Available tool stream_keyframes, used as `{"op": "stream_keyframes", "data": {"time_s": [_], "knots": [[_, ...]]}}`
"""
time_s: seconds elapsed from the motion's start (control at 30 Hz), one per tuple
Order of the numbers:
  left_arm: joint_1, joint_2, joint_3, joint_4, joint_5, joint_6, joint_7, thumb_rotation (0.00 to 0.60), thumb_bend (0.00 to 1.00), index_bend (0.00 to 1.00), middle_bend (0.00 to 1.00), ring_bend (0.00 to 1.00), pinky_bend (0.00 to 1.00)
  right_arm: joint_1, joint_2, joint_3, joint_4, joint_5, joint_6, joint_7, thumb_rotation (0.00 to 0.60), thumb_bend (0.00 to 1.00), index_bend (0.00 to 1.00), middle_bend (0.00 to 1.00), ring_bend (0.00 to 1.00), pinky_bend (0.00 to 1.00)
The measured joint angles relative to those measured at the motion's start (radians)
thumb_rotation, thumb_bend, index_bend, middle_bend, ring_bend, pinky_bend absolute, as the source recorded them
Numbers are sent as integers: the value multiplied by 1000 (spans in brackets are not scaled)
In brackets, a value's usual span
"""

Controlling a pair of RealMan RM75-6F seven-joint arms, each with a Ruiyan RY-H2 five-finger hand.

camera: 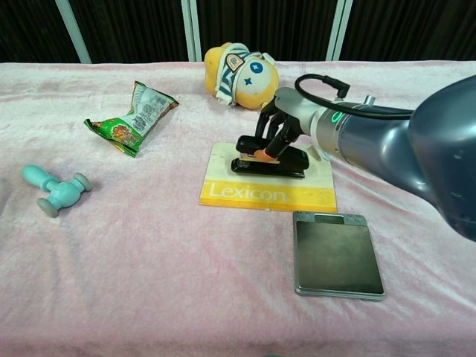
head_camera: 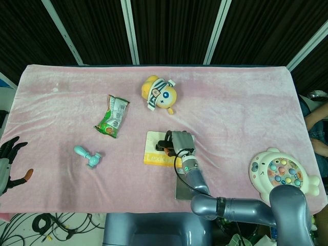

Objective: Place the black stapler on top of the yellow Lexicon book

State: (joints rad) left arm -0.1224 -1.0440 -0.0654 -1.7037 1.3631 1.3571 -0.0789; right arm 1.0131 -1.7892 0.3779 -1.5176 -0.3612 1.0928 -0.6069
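The yellow and cream Lexicon book [camera: 223, 193] [head_camera: 151, 156] lies flat at the table's middle. My right hand [camera: 277, 132] [head_camera: 179, 141] grips the black stapler [camera: 269, 164] [head_camera: 165, 145] from above, over the book's cream upper half. The stapler lies level and looks to be touching or just above the cover; I cannot tell which. My left hand [head_camera: 8, 160] hovers at the far left table edge in the head view, fingers spread and holding nothing.
A grey digital scale [camera: 338, 255] sits just in front of the book's right corner. A yellow plush toy [camera: 239, 74] lies behind the book, a green snack bag [camera: 132, 117] and a teal toy [camera: 56, 187] to the left, a fish game toy [head_camera: 284, 177] far right.
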Motion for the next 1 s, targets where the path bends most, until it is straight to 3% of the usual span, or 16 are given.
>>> {"op": "stream_keyframes", "data": {"time_s": [0.23,0.53,0.9,1.0], "knots": [[-1,2,0,-1,0,-2,-2,600,314,165,27,0,141,4,-27,2,34,-25,-3,17,600,289,486,452,432,283],[0,3,-1,-3,-4,-1,1,600,314,163,27,0,142,0,-23,-17,32,-58,-5,5,600,240,227,231,277,254],[2,1,0,-4,-8,2,8,600,314,162,27,0,142,-11,-10,-23,1,-35,12,-22,600,228,102,30,117,179],[3,1,0,-5,-9,3,8,600,314,162,27,0,141,-20,15,-14,-41,-41,16,-16,600,224,95,20,100,148]]}}
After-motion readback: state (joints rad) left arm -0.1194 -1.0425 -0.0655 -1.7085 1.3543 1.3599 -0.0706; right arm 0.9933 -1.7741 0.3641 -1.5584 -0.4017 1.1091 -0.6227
